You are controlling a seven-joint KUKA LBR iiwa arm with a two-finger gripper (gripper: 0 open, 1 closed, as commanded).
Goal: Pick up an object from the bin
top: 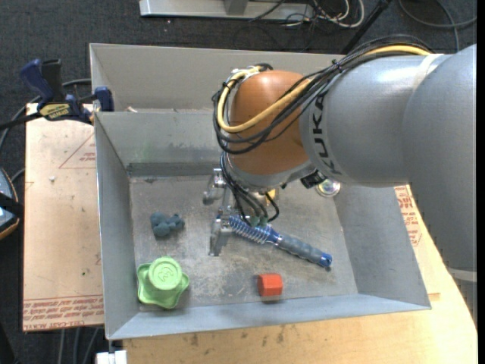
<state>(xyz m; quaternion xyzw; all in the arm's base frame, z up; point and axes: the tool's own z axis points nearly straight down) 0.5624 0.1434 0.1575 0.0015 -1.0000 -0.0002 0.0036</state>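
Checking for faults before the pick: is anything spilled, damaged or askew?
Nothing stands out. The blue brush lies flat beneath the gripper; the green cap, red block and grey toy lie apart, seemingly whole.

Three loose bits: green flower-shaped plastic lid lying flat. Small red cube at its 3 o'clock, well apart. Grey-blue lumpy little figure at its 12 o'clock, near, not touching. Far off at 12 o'clock: flat grey metal bar, black cable tangle beside it.
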